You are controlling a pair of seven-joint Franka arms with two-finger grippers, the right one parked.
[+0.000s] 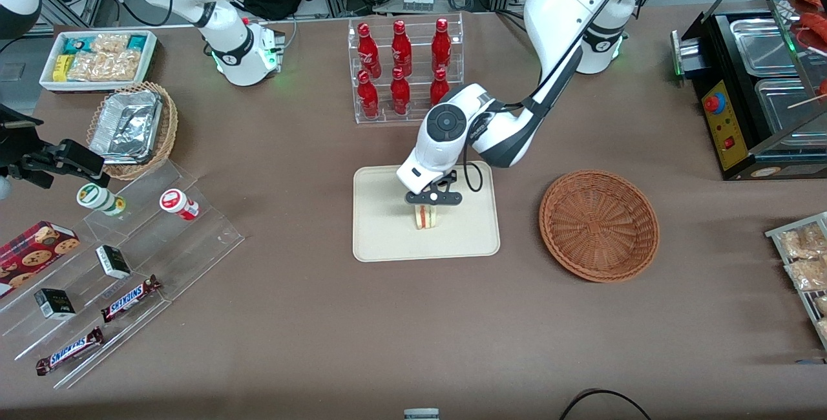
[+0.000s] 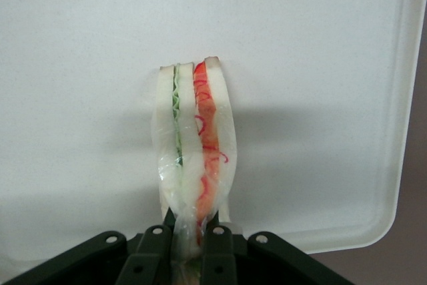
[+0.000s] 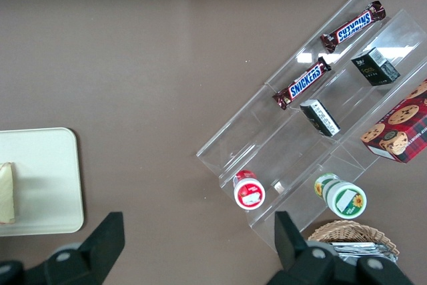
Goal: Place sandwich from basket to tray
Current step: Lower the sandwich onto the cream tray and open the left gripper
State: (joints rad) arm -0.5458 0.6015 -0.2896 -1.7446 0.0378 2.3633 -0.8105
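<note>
On the counter (image 1: 387, 316) the tray (image 1: 381, 239) holds the sandwich (image 1: 426, 216), standing on edge at its middle. Directly above, the end effector (image 1: 433, 199) pinches the sandwich's wrapped top between closed fingers (image 2: 215, 258). Toward the working arm's end sits the basket (image 1: 599, 225), nothing inside.

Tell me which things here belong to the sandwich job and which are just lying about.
Part of the job:
- sandwich, on the tray, pinched by the tool
- tray
- brown wicker basket, nothing in it
- left arm's tool, shut on the sandwich above the tray

Just lying about:
- red bottles in a clear rack
- Snickers bars
- cookie box
- foil trays
</note>
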